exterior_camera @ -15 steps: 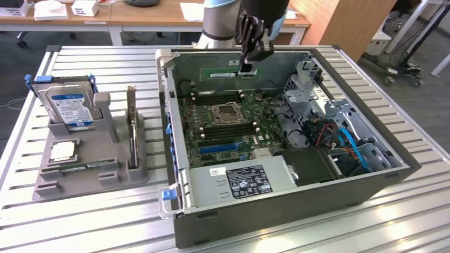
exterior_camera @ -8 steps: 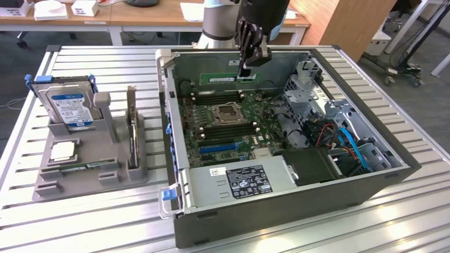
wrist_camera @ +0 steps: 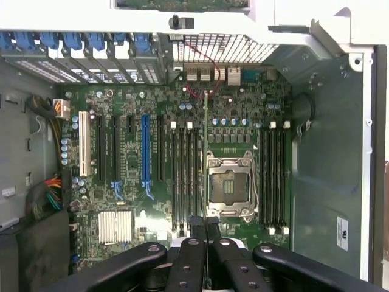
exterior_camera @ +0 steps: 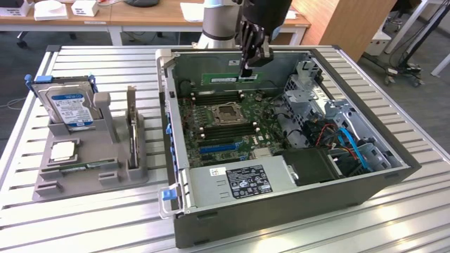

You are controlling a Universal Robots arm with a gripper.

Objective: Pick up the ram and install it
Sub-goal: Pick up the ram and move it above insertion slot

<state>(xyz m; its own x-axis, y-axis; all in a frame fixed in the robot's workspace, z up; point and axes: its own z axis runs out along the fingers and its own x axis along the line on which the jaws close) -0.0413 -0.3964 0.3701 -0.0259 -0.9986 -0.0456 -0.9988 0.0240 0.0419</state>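
The ram (exterior_camera: 223,78) is a long green stick, held level in the air over the open computer case (exterior_camera: 281,211), near its far wall. My gripper (exterior_camera: 247,71) is shut on the stick's end toward the exterior view's right. In the wrist view the ram (wrist_camera: 205,140) appears edge-on as a thin line running out from between my fingertips (wrist_camera: 205,226). It hangs above the motherboard (wrist_camera: 130,97), between the long dark memory slots (wrist_camera: 182,176) and the processor socket (wrist_camera: 230,185). It does not touch the board.
A grey holder (exterior_camera: 84,176) on the exterior view's left carries a silver hard drive (exterior_camera: 69,105) and an upright dark expansion card (exterior_camera: 131,124). Inside the case are a power supply (exterior_camera: 239,182), a metal drive cage (exterior_camera: 309,89) and blue cables (exterior_camera: 351,145).
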